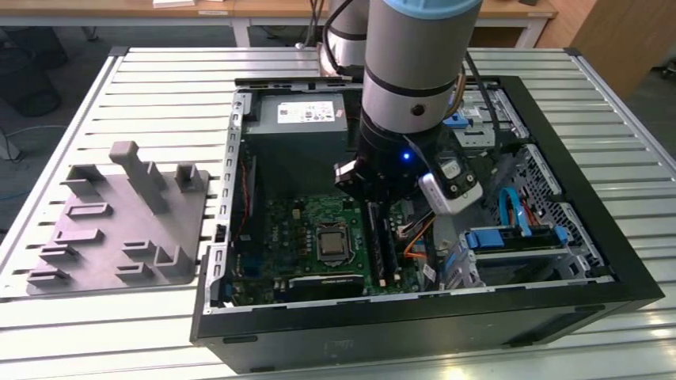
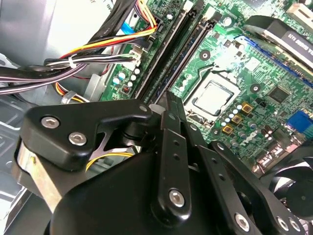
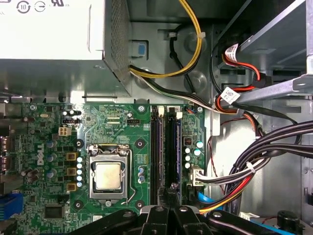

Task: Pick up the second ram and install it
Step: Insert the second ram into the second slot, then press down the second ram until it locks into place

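1. Exterior view: the arm [image 1: 417, 71] reaches down into an open computer case [image 1: 317, 332] lying on a slatted table [image 1: 158, 79]. The gripper [image 1: 372, 199] hangs just above the motherboard [image 1: 306, 229], over the memory slots.
2. A gray moulded tray [image 1: 116, 229] rests on the table, on the exterior view's left of the case and apart from it.
3. Second wrist view: the black fingers [image 2: 171, 147] are pressed close together; no module is pinched between them.
4. The second ram [image 3: 172, 147] appears in the first wrist view as a slim dark strip standing in the slot farther from the processor socket [image 3: 108, 175], beside another strip [image 3: 155, 147] in the neighbouring slot. The gripper [image 3: 168, 208] sits directly over one end of these slots.
5. Both strips run parallel in the second wrist view, the second ram [image 2: 168, 46] nearer the bundled cables [image 2: 88, 61].
6. The power supply [image 3: 54, 39] lies beyond the far end of the slots.
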Controlling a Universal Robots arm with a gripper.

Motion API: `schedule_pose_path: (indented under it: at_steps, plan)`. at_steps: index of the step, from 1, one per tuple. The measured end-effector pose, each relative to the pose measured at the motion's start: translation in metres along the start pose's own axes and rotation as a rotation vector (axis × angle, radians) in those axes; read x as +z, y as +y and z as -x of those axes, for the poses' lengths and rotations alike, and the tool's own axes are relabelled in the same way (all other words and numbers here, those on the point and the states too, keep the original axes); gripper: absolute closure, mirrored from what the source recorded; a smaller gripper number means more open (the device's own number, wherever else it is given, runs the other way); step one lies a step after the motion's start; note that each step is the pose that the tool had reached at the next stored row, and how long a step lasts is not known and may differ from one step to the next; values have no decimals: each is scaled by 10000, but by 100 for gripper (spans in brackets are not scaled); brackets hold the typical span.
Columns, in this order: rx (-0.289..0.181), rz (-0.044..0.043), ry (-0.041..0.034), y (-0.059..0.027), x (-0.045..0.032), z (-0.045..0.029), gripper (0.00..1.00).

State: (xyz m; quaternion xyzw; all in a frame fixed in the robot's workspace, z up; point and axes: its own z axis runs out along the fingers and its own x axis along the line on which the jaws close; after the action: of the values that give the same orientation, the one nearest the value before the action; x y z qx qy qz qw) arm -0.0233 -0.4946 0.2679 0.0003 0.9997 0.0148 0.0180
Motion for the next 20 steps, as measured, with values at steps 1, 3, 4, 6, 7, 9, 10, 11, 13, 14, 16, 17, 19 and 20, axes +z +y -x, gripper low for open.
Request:
schedule_pose_path:
  at_steps: [1,3,4,6,7,9,10,11,13,14,16,17,19,20]
  plan:
    - [0,0,0,0,-1,0,90]
    - [0,0,0,0,-2,0,90]
    - [0,0,0,0,-3,0,90]
    - [0,-1,0,0,-3,0,90]
    - [0,-1,0,0,-1,0,90]
    - [0,-2,4,6,23,-1,90]
    - [1,-3,7,18,40,-2,90]
    - [1,-3,9,32,59,-3,90]
    - [1,-1,9,71,97,-4,90]
    - [0,0,9,97,117,-4,90]
    - [1,-1,9,150,154,-6,90]
    - [0,0,9,181,174,-7,90]
    - [0,-1,9,240,211,-8,90]
    - [0,0,9,270,230,-8,90]
